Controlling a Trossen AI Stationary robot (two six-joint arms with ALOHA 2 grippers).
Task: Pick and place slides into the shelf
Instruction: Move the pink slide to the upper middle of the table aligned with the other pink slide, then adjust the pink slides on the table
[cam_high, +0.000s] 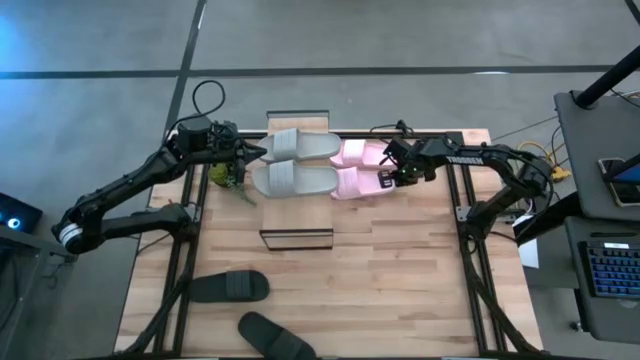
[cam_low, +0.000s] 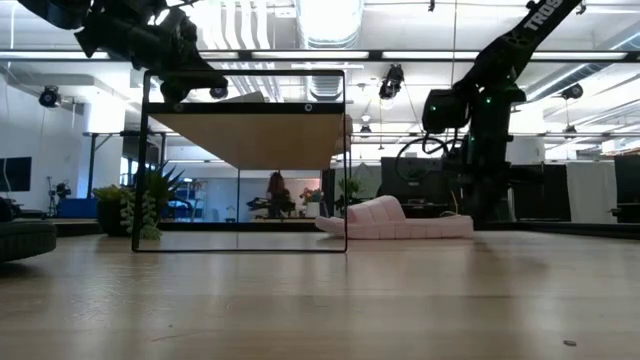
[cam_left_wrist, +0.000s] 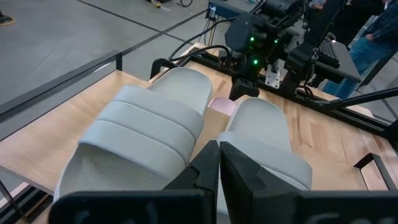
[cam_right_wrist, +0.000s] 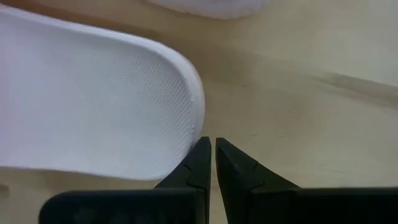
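High view: two grey slides (cam_high: 295, 146) (cam_high: 292, 181) side by side on the shelf (cam_high: 297, 238) top, toes toward the left gripper (cam_high: 247, 153), which sits just off the shelf's left edge by those toes, fingers pressed together, nothing held. Two pink slides (cam_high: 358, 153) (cam_high: 356, 183) just right of the shelf, down on the table (cam_high: 400, 280), touching the grey ones' heel ends in this view. Right gripper (cam_high: 388, 172) at the pink slides' far ends, fingers all but together, nothing held. Two black slides (cam_high: 229, 287) (cam_high: 276, 336) well away from the shelf, near the table's front edge. A small green plant (cam_high: 228, 178) just left of the shelf.

Low view: shelf (cam_low: 247, 135) as a thin black frame with a wooden plank top; pink slide (cam_low: 392, 219) on the table right of it; plant (cam_low: 148, 203) left of it.

Left wrist view: closed fingers (cam_left_wrist: 205, 171) just in front of the grey slides (cam_left_wrist: 144, 134) (cam_left_wrist: 264, 140) — no grip on either. A sliver of pink (cam_left_wrist: 221, 106) beyond them.

Right wrist view: nearly shut fingers (cam_right_wrist: 202, 162) beside the heel of a pale slide (cam_right_wrist: 93, 106) on the table, next to it rather than around it — whether touching, cannot tell.
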